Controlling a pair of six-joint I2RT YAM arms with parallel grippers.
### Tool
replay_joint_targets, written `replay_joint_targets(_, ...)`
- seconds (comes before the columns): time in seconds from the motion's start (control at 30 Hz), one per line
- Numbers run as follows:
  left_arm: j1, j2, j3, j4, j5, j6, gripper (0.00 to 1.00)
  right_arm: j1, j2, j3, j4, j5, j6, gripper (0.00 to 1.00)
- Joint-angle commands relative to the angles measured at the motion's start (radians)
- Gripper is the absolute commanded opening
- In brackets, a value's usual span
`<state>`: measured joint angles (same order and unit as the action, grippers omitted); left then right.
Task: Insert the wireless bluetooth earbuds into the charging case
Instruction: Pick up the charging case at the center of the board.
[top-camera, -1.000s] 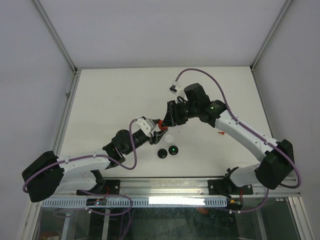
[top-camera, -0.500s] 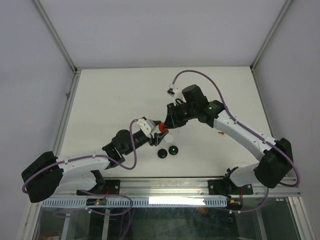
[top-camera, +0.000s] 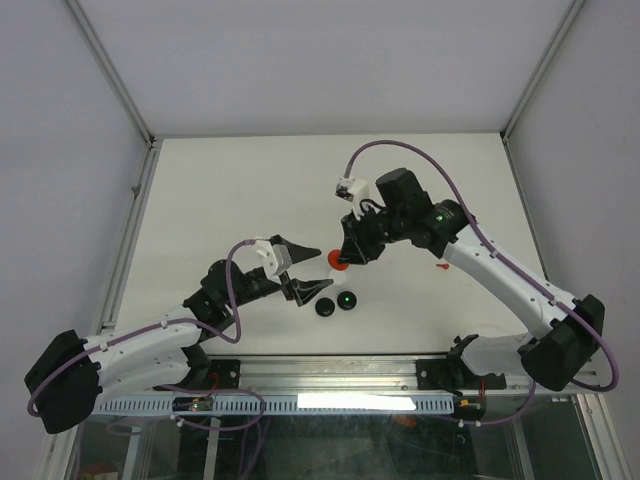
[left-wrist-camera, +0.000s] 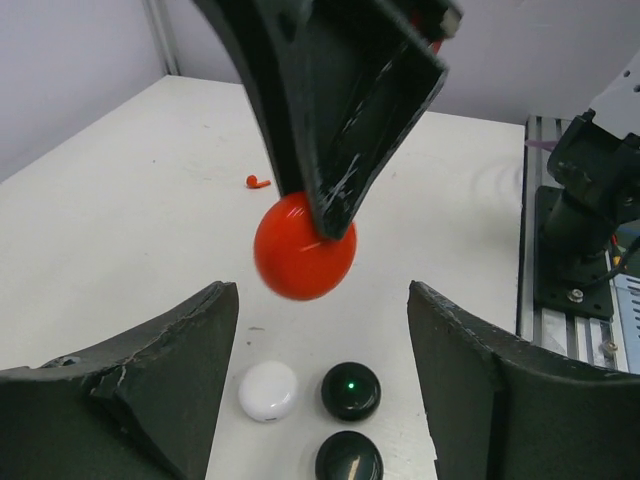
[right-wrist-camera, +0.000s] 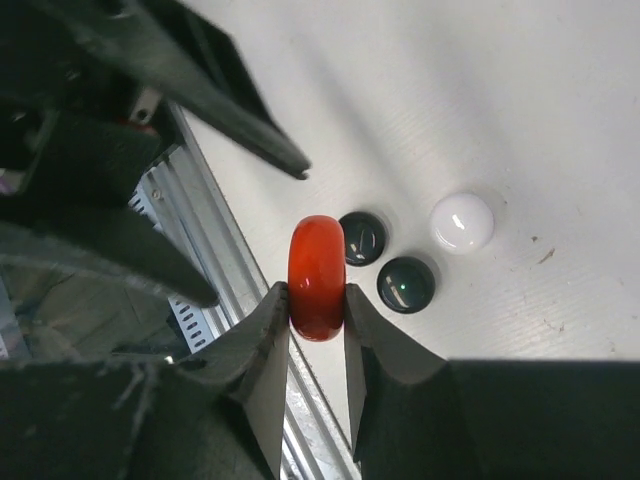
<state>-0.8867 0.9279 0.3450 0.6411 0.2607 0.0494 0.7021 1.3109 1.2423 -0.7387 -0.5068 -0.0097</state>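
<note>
I see a glossy red round case (right-wrist-camera: 317, 277) between black fingers (right-wrist-camera: 262, 345). The off-white counter (right-wrist-camera: 480, 90) carries a white disc (right-wrist-camera: 462, 222), a black disc with a green dot (right-wrist-camera: 406, 283), a plain black disc (right-wrist-camera: 362, 238) and a tiny red earbud (left-wrist-camera: 258, 181). The cable (top-camera: 390, 144) is purple

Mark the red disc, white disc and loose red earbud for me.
red disc (left-wrist-camera: 295, 262), left wrist view, middle of its visible face.
white disc (left-wrist-camera: 268, 390), left wrist view, centre of its top.
red earbud (left-wrist-camera: 258, 182), left wrist view, middle of its body.
</note>
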Motion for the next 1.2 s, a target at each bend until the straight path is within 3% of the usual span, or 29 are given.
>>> replay_joint_targets(0.0, 0.078, -0.003, 0.005, 0.012, 0.228, -0.094, 0.68, -0.001, -0.074, 0.073, -0.053, -0.12, -0.166, 0.11)
replay_joint_targets(0.33, 0.128, 0.121, 0.079, 0.107, 0.416, -0.216, 0.64, 0.011, -0.092, 0.085, -0.096, -0.213, -0.312, 0.11)
replay_joint_targets(0.67, 0.133, 0.202, 0.098, 0.187, 0.467, -0.28, 0.56, 0.048, -0.056, 0.111, -0.133, -0.182, -0.36, 0.12)
replay_joint_targets(1.17, 0.133, 0.238, 0.108, 0.226, 0.494, -0.326, 0.34, 0.077, -0.027, 0.112, -0.116, -0.154, -0.367, 0.12)
